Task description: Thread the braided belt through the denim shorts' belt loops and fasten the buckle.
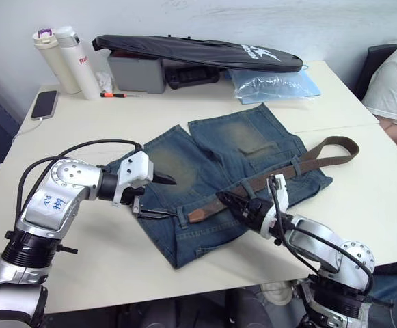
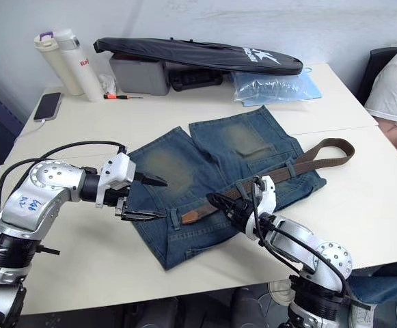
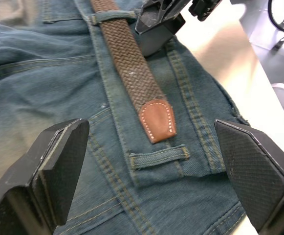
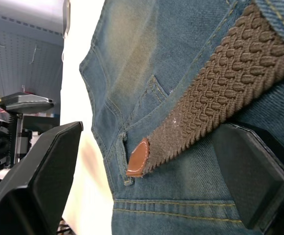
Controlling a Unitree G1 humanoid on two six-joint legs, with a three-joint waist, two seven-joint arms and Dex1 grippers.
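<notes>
Lying along the waistband, the braided belt (image 3: pixel 132 68) ended just short of the next loop (image 3: pixel 159 156), between the left gripper's (image 3: pixel 156 171) spread fingers; the right gripper (image 1: pixel 234 203), also spread, lay farther up the belt.

Left arm reaches in from the robot's left, forearm roughly level, its wrist turned inward. Left gripper (image 1: pixel 158 197) has its two black fingers spread wide apart, one raised, the other lower, with nothing between them. Right arm rises from the lower right, elbow bent, forearm angled forward and inward. Right gripper (image 1: pixel 231 202) points toward the left gripper, its fingers (image 4: pixel 39 181) likewise parted.
</notes>
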